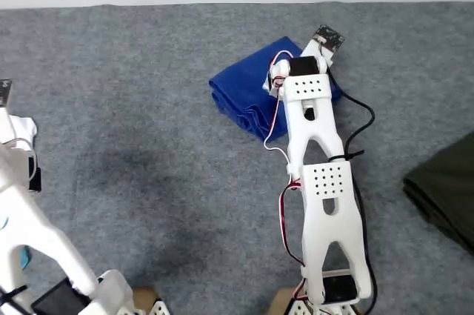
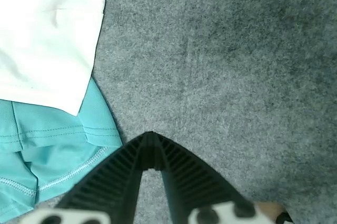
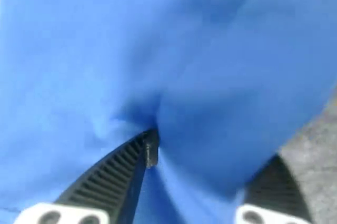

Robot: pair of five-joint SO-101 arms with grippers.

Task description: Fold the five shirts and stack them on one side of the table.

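The folded blue fabric shirt [image 1: 241,93] is lying near the grey felt surface's [image 1: 148,107] far edge, the right hand [image 3: 210,155] pressing into it, fingers spread. The left hand [image 2: 151,139], pressed together, is hovering beside a white shirt [image 2: 47,34] overlapping a teal shirt [image 2: 52,150].

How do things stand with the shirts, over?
Left end effector shut, empty. Right end effector open, straddling folded blue shirt. Dark green shirt lies apart.
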